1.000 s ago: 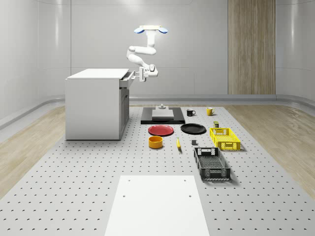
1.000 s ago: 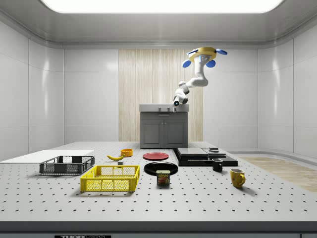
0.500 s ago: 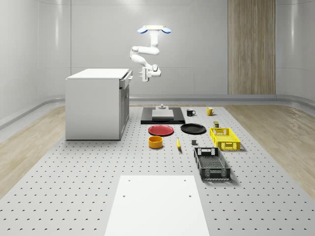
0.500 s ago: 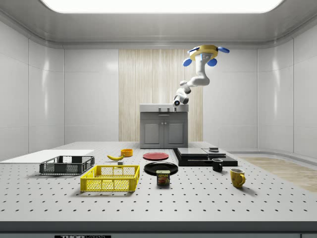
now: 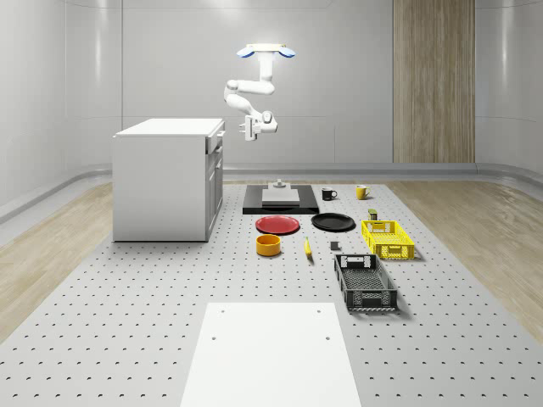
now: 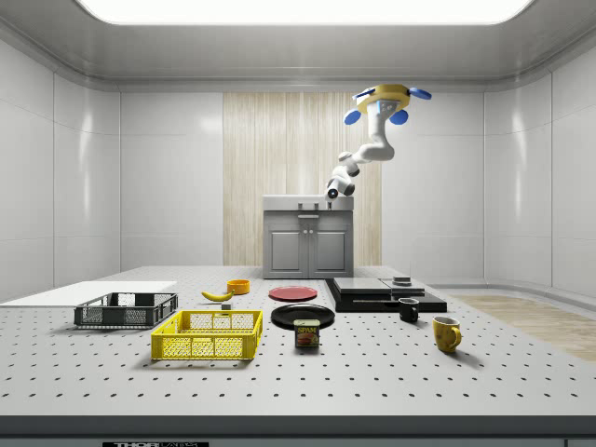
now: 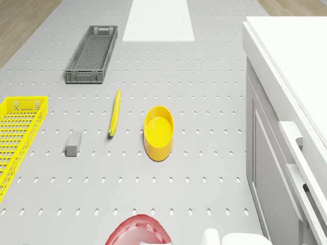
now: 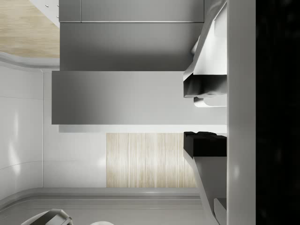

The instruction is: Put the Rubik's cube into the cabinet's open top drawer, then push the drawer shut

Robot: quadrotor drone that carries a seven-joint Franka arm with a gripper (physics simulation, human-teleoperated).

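The drone (image 5: 265,52) hovers over the counter (image 5: 127,339), beside the front side of the cabinet (image 5: 161,182) and higher than its top. The arm reaches down, so the gripper (image 5: 251,129) hangs at the height of the top drawer (image 5: 215,140), near its front but apart from it. In the wrist view the 2 fingers (image 8: 204,86) stand apart with nothing between them, so the gripper is released and empty.

In the whole-scene view the drawer front looks flush with the cabinet face. I judge that the drawer is shut and that the Rubik's cube lies hidden inside it.

What remains, I think, is to confirm the closing and to leave cleanly. If a small gap is left, I would press flat on the drawer front, beside the handle (image 7: 301,148), with a slow straight push. I would hold the drone steady, because it can drift back under the push. Then I would draw the arm straight away from the cabinet, so that no finger catches the handle and pulls the drawer open.
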